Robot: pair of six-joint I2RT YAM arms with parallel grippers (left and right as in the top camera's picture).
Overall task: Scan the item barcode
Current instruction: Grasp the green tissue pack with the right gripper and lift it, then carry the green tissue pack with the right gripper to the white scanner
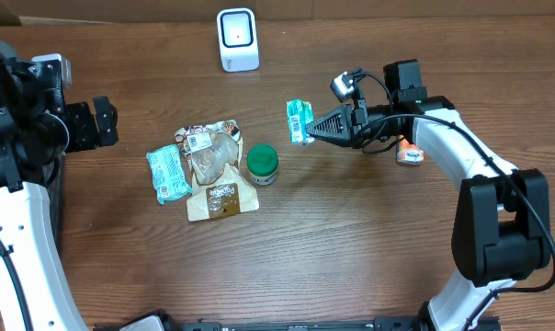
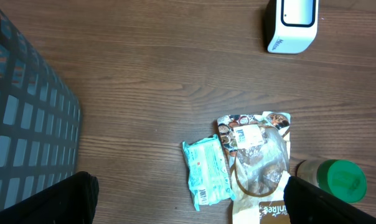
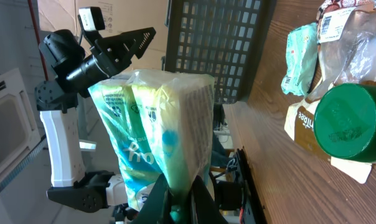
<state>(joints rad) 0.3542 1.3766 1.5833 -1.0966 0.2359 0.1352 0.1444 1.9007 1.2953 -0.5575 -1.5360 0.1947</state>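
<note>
Right gripper [image 1: 309, 128]: pressed together on the green-and-white packet [image 1: 300, 120], which is pinched by one edge. In the right wrist view the packet [image 3: 157, 130] is seen standing above the fingertips [image 3: 158, 198], with its printed face turned toward the camera. No barcode can be made out on the faces shown.

The packet is held right of table centre, just beside the green-lidded jar [image 1: 262, 163]. The white scanner [image 1: 237, 39] is at the far edge of the table, well apart from the packet.

Left gripper [image 1: 107, 121]: spread wide, nothing between the fingers, held at the left side near a dark mesh basket [image 2: 26, 124].

On the table between the arms, a teal packet [image 1: 168, 173] is seen lying flat and touching a clear bag with a brown label [image 1: 215, 165]. A small orange item [image 1: 409, 153] is partly hidden behind the right arm.
</note>
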